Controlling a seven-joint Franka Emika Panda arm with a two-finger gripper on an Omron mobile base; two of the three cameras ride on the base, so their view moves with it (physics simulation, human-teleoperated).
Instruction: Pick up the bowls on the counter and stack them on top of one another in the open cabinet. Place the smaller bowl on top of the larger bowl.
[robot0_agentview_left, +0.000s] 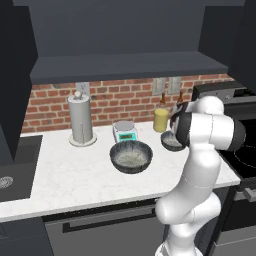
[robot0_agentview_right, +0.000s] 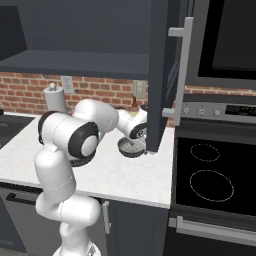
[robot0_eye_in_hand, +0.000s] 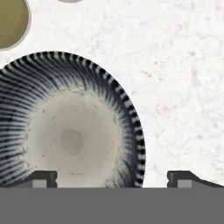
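Observation:
The smaller bowl (robot0_eye_in_hand: 74, 135) sits on the white marbled counter (robot0_eye_in_hand: 183, 87), dark and ribbed with a pale speckled inside. My gripper (robot0_eye_in_hand: 113, 179) hangs open just above it, looking straight down. One fingertip (robot0_eye_in_hand: 43, 178) is over the bowl's inside and the other over bare counter, so the bowl's rim lies between them. Nothing is held. From the base, the smaller bowl (robot0_agentview_left: 172, 141) (robot0_agentview_right: 131, 147) is partly hidden by my arm. The larger bowl (robot0_agentview_left: 131, 156) stands to its left, nearer the counter's front. The open cabinet (robot0_agentview_left: 125, 67) is overhead, its shelf bare.
A yellow bottle (robot0_agentview_left: 161, 120) (robot0_eye_in_hand: 11, 19) stands close behind the smaller bowl. A kitchen scale (robot0_agentview_left: 125, 131) and a paper towel holder (robot0_agentview_left: 81, 120) stand by the brick wall. An open cabinet door (robot0_agentview_right: 165, 75) hangs beside my hand. A black stovetop (robot0_agentview_right: 212, 170) lies to the right.

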